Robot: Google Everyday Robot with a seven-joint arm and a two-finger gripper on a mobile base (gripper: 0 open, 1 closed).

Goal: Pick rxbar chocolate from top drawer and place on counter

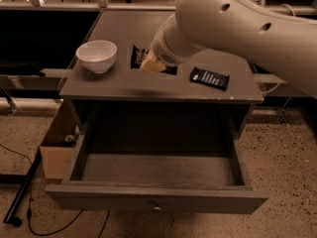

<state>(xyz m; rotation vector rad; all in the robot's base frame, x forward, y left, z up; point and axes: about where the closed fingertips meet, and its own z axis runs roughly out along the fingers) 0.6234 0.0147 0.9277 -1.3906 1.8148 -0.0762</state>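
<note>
The rxbar chocolate (138,56), a dark-wrapped bar, is at the tip of my gripper (151,64), low over the counter (124,26) just right of the white bowl. The gripper is shut on the bar. My big white arm hides the bar's middle, and I cannot tell whether the bar touches the counter. The top drawer (158,170) is pulled fully open below and nothing shows inside it. Its small metal knob (157,208) is on the front panel.
A white bowl (96,55) stands on the counter's left side. A navy-blue wrapped bar (209,78) lies on the counter's right front. A cardboard box (55,150) sits on the floor left of the cabinet, with cables beside it.
</note>
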